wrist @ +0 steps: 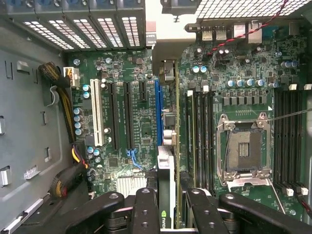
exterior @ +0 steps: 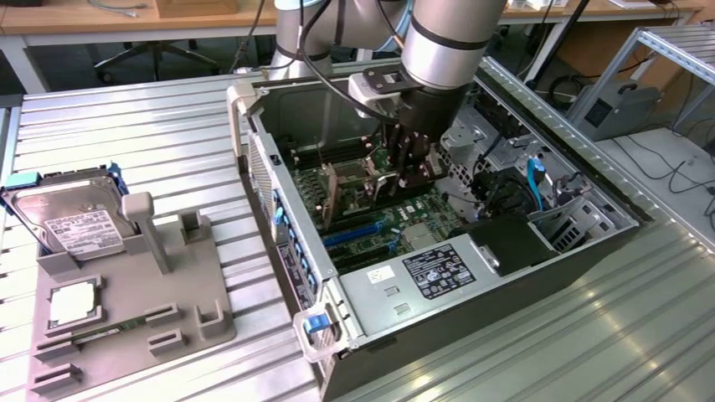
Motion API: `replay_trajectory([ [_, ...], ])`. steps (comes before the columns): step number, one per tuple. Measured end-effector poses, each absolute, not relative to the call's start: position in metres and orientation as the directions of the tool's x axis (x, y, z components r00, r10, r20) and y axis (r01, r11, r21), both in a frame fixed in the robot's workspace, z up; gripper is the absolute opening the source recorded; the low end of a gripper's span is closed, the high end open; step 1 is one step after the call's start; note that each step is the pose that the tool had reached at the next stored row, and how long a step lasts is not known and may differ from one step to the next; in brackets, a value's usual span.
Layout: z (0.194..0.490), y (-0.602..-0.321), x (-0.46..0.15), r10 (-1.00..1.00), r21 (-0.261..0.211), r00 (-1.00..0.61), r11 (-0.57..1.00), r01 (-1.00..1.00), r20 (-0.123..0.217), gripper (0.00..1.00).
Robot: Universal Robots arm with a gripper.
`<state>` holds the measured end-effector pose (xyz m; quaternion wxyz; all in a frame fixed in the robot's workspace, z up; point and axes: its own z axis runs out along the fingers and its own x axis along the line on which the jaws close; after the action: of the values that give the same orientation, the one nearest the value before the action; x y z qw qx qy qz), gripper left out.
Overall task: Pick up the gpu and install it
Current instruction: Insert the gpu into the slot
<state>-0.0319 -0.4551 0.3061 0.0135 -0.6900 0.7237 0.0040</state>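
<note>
The pincer (exterior: 404,178) is seen lowered into the open computer case (exterior: 525,280), which lies on its side on the ribbed metal worktop (exterior: 156,134). It is clenched on the gpu (exterior: 341,193), with the card held on edge between the fingers. In the exterior view the tan-brown back of the card is seen reaching from the pincer towards the exterior view's left, where the case wall with the blue slot tabs stands.

In the wrist view the pincer (wrist: 168,197) is shown with its dark fingers (wrist: 145,209) pressed on either side of the gpu (wrist: 169,97). The card is seen edge-on, running away from the fingers towards the slotted rear wall of the case. It is placed over the motherboard (wrist: 122,63), just beside the long blue slot (wrist: 158,112) and between that slot and the processor socket (wrist: 243,148). Whether the card is seated cannot be told.

On the worktop beside the case, a hard drive (exterior: 73,222) is kept in a grey holder (exterior: 140,314), well apart from the pincer.
</note>
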Motion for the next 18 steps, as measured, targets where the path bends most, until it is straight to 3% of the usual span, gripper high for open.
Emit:
replay_trajectory([
  [18,0.2971,-0.4551,-0.0362,-0.999,-0.013,-0.047,0.048,-0.999,-0.025,0.27],
])
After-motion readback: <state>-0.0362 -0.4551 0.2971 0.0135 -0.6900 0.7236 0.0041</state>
